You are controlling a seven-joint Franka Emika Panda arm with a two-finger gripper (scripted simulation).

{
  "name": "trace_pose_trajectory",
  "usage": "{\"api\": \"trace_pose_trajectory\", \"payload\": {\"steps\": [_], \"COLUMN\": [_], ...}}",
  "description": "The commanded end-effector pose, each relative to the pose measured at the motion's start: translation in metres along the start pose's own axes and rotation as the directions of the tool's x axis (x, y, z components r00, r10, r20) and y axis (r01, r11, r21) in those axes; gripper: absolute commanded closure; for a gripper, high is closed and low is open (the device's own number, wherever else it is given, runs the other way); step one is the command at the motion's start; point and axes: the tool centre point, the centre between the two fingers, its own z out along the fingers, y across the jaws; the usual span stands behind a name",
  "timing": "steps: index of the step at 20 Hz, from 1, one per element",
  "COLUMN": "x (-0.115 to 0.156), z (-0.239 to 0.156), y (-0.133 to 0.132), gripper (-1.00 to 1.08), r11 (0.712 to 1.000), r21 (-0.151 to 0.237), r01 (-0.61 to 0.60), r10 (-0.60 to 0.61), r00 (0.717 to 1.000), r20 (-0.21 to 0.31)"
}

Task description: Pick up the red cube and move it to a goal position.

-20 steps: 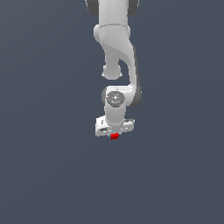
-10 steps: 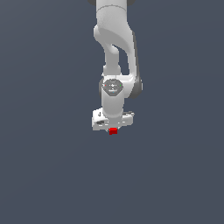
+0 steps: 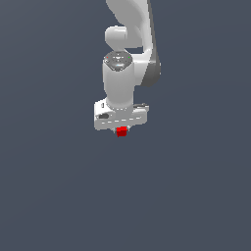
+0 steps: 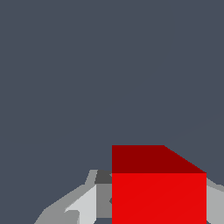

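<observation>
Hand (image 3: 121,128) clamping smooth red cube (image 4: 158,192) — flat-faced

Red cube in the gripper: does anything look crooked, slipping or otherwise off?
Nothing stands out. The red cube sits squarely between the fingers of the gripper, under the white hand, and its faces look clean and undamaged in the wrist view.

Glossy white rounded arm (image 3: 128,29) with grey joint caps and white pincer (image 3: 121,128).
</observation>
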Motion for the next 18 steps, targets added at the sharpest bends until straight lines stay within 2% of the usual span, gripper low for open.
{"api": "trace_pose_trajectory", "payload": {"steps": [1, 11, 18], "x": [-0.004, -0.018, -0.023], "z": [-0.031, -0.145, -0.201], "y": [0.005, 0.025, 0.036], "gripper": [1.08, 1.08, 1.08], "r11": [1.0, 1.0, 1.0], "r21": [0.0, 0.001, 0.0], "r01": [0.0, 0.0, 0.0], "r10": [0.0, 0.0, 0.0], "r00": [1.0, 1.0, 1.0], "r20": [-0.001, -0.001, -0.001]}}
